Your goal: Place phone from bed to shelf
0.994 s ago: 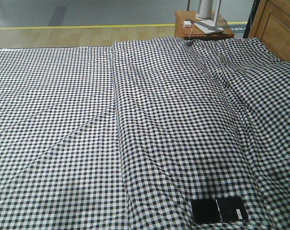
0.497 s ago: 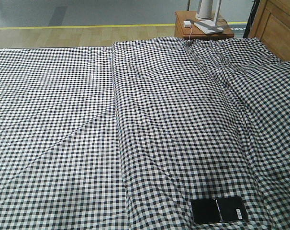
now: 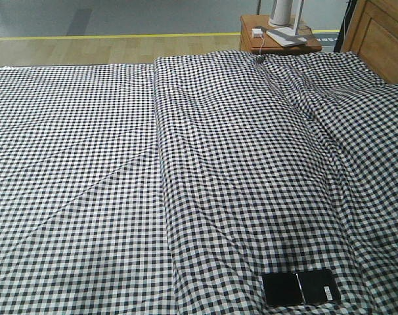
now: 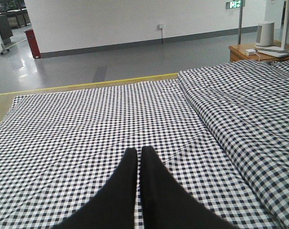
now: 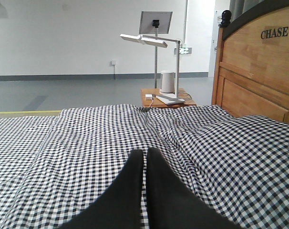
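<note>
- At the lower right of the front view, the phone lies flat on the bed, long side running left to right, a faint crease across its middle and a small white sticker near its right end.
- The bed's black-and-white check fabric fills nearly the whole front view; a raised fold runs top to bottom just left of centre, with more wrinkles at the upper right.
- Neither arm shows in the front view, and nothing touches the phone.
- In the left wrist view, the left gripper sits bottom centre with its black fingers pressed together, nothing between them, over the check fabric.
- In the right wrist view, the right gripper is likewise closed and empty, bottom centre, pointing up the frame.
- The wooden headboard fills the right edge of the right wrist view.
- A bedside table stands just left of the headboard, carrying a white lamp and a white cylinder.
</note>
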Controlling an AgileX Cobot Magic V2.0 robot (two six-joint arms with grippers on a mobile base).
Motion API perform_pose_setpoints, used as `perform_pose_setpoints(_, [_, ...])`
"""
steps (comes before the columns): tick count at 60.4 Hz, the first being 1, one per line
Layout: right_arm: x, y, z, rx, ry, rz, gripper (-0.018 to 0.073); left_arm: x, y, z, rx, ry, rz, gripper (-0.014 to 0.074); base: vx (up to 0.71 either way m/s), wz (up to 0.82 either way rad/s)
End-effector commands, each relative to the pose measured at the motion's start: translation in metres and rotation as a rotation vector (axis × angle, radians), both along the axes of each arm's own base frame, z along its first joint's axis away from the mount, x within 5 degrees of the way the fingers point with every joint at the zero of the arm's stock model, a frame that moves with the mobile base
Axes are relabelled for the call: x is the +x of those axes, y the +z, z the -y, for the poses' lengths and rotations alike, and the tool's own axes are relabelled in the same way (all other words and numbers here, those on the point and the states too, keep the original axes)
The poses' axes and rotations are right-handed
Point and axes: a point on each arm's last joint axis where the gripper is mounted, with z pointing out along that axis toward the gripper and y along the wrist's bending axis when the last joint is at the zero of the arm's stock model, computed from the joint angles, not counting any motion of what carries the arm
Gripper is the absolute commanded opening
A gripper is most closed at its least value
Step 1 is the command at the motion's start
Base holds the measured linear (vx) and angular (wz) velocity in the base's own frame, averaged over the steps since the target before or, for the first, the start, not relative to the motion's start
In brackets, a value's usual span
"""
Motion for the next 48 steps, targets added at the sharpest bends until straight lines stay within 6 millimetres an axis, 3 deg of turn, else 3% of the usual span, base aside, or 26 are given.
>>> perform_pose_setpoints(1, [-0.001, 0.006, 0.0, -0.015, -0.004, 0.085, -0.0005, -0.001, 0.015, 0.0, -0.007, 0.0, 0.104, 0.0001, 0.0, 0.0])
perform_pose_setpoints(12, [-0.003, 0.018, -0.001, -0.032, 0.002, 0.206, -0.0005, -0.001, 0.015, 0.0, -0.007, 0.0, 0.104, 0.0001, 0.0, 0.0])
perform_pose_setpoints(24, [-0.012, 0.046, -0.003, -0.119, -0.003, 0.478, -0.0005, -0.001, 0.015, 0.0, -0.007, 0.0, 0.104, 0.0001, 0.0, 0.0])
perform_pose_setpoints(32, [-0.023, 0.079, -0.003, -0.124, -0.008, 0.578, -0.0005, -0.001, 0.015, 0.0, -0.007, 0.0, 0.104, 0.0001, 0.0, 0.0])
perform_pose_setpoints(48, [-0.044, 0.169, -0.004, -0.129, -0.019, 0.702, -0.0005, -0.001, 0.015, 0.0, -0.007, 0.0, 0.104, 0.0001, 0.0, 0.0])
